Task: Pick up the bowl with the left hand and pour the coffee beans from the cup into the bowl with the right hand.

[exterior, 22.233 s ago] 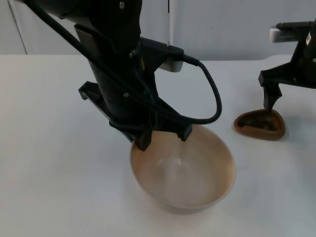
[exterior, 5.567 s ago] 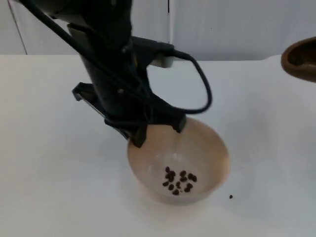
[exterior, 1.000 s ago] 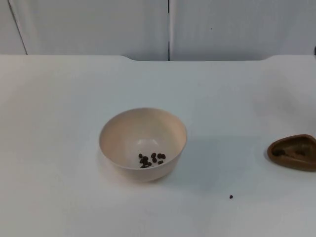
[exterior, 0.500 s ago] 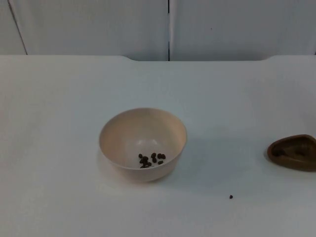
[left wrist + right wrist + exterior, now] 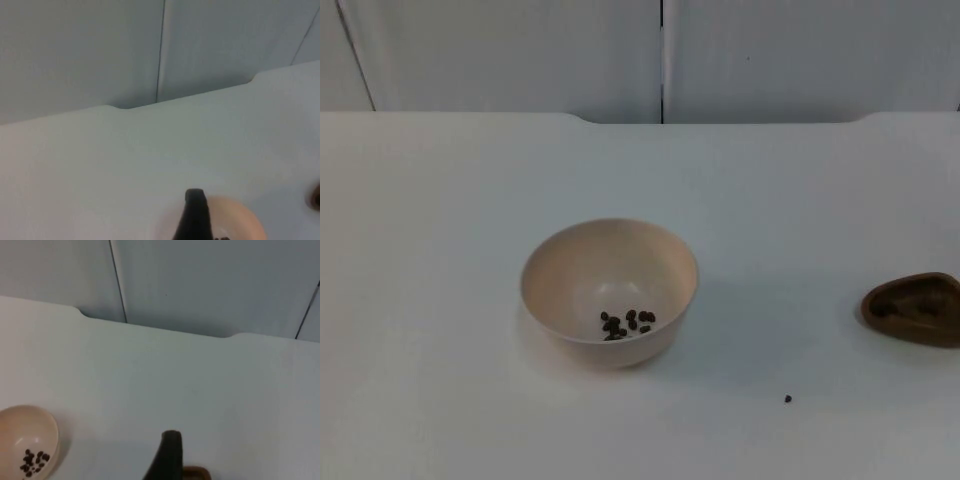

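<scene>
The bowl (image 5: pixel 609 290) stands upright on the white desk (image 5: pixel 440 250), free of any pincer. It is pale cream, and a small heap of coffee beans (image 5: pixel 626 323) lies at its bottom. The cup (image 5: pixel 913 308), brown and tapered, rests on the desk well to the right of the bowl. One stray bean (image 5: pixel 787 399) lies on the desk between bowl and cup, nearer to me than either. Beyond the bowl the desk ends at the grey wall (image 5: pixel 520 50), which has a dark vertical seam.

The left pincer (image 5: pixel 193 220) hangs high above the desk; the bowl (image 5: pixel 235 220) shows as a pale curve far behind its black fingertip (image 5: pixel 195 210). Only that one fingertip can be seen, so I cannot tell whether the pincer is spread or pressed together. It holds nothing that I can see.

The right pincer (image 5: pixel 167 457) hangs high above the desk and the cup, whose brown edge (image 5: pixel 196 472) shows just beside its fingertip (image 5: pixel 170 450). From that wrist the bowl (image 5: pixel 27 440) with its beans (image 5: pixel 32 460) lies well off to one side. Here too a single fingertip shows, so I cannot tell how that pincer stands.
</scene>
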Controlling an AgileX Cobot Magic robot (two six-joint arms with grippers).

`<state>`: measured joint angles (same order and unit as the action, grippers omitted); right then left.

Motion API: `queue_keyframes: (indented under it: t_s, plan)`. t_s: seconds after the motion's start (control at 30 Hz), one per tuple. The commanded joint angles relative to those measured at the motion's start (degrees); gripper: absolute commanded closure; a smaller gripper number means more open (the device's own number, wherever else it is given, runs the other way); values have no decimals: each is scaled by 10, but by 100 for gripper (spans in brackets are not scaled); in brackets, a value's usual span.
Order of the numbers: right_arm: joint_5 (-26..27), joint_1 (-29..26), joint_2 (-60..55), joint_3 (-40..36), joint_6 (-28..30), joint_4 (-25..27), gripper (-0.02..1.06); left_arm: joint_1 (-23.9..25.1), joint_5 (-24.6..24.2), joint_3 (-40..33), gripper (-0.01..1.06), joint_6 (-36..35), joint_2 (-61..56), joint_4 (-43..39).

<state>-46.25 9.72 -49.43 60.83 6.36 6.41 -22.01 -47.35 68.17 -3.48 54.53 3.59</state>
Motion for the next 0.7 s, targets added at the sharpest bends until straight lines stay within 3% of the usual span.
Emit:
queue_keyframes:
  t_s: [0.0, 0.2, 0.67]
  plan:
    - [-2, 1, 21, -20, 6, 2, 31, 1, 8, -23, 41, 4, -20, 7]
    - [-2, 1, 89, -91, 6, 2, 31, 1, 54, -126, 41, 4, -84, 15]
    - [-8, 1, 223, -213, 6, 4, 31, 1, 54, -264, 41, 7, -200, 15]
